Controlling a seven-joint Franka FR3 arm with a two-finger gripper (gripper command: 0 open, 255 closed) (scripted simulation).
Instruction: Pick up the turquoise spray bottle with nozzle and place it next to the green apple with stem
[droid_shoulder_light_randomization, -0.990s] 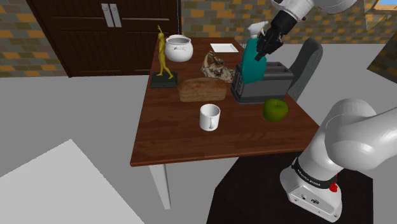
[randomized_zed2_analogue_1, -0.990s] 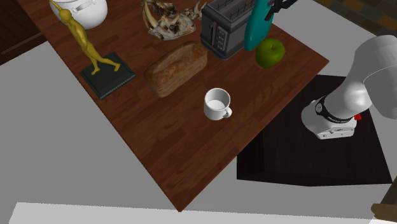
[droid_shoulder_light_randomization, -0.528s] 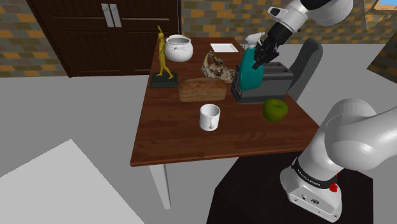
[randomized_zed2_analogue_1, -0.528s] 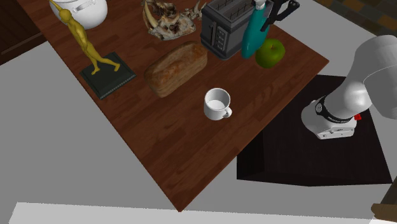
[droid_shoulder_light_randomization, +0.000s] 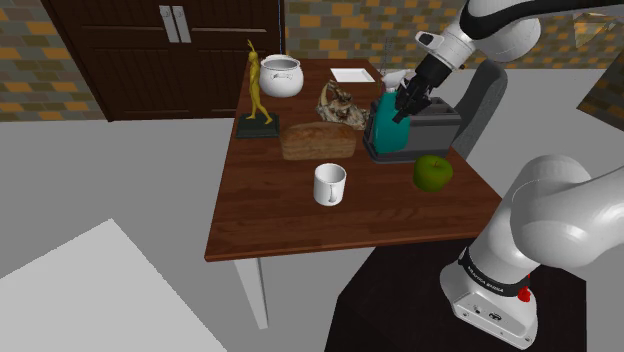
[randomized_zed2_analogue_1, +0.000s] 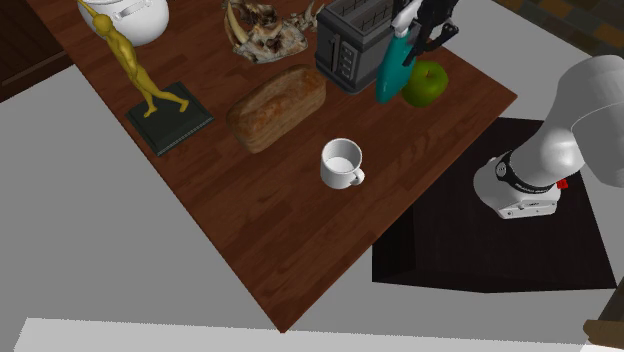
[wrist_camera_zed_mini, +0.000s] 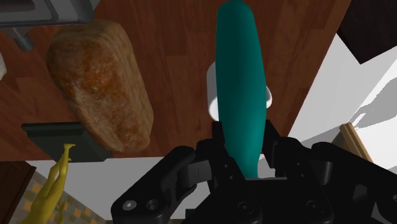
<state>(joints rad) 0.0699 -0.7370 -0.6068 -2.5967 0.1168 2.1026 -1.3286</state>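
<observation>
In the tool (droid_shoulder_light_randomization: 406, 100) hangs a slim teal bottle (wrist_camera_zed_mini: 238, 83).

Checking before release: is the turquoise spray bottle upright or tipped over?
Nearly upright: the turquoise spray bottle hangs base down from the pincer clasping its top. Whether its base touches the table, cannot tell.

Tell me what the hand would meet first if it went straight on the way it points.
Likely the brown wooden tabletop: the hand clasps the turquoise spray bottle, whose base hangs above it. The white mug lies farther along.
</observation>
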